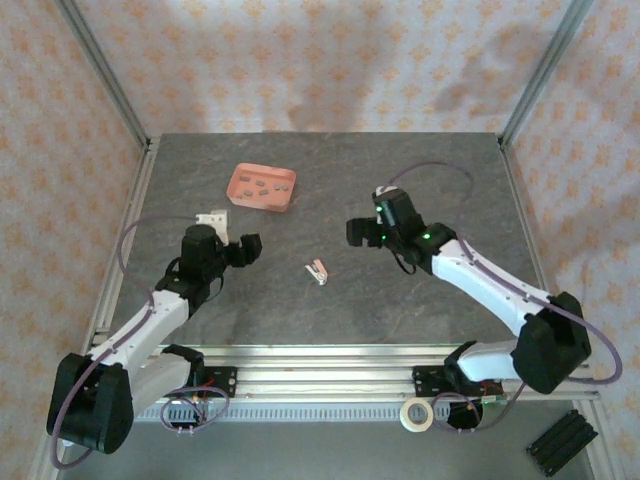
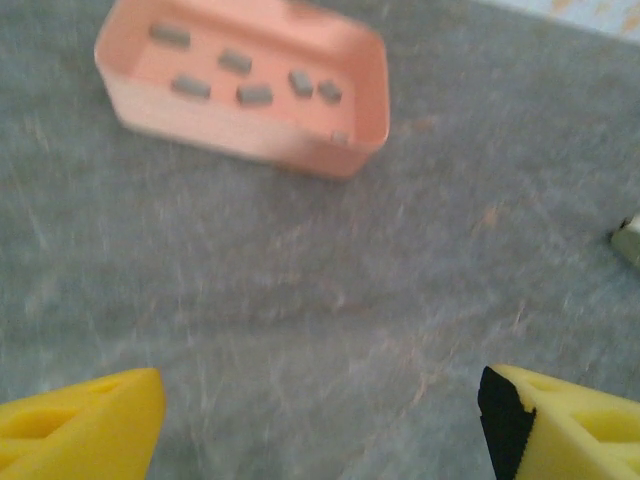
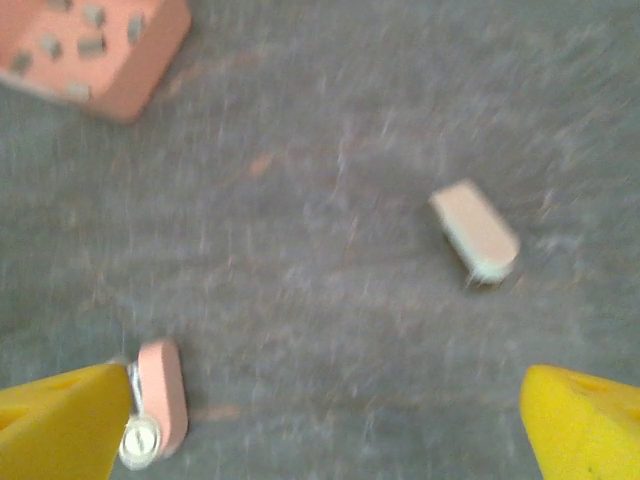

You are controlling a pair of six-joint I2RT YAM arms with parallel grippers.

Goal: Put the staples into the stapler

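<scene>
The left fingers, yellow plastic, stand open with nothing between them. The right fingers are also wide open and empty. The staples, several tiny dull-grey short bars, lie scattered inside the salmon-pink shallow plastic tray. The tray is ahead of the left fingers, a little to their left side and well apart from them. The small pink-and-white stapler lies on the grey stone-pattern table between the two pairs of fingers and touches neither.

I judge that no staple is picked up yet, so the risks belong mostly to the pick.

- **Slipping:** the bars are very small and lie flat, so the fingers may close over one and slide off it.
- **Taking too many:** some bars lie near to each other, so the fingers may take two together.
- **Moving the tray:** it looks light, so a finger that comes down on its wall could push or tip it and spill the staples.
- **Moving the stapler:** it is also small and probably light, so the right fingers could knock it aside if they close off-centre.

I cannot tell whether the stapler is already open to receive staples.
</scene>
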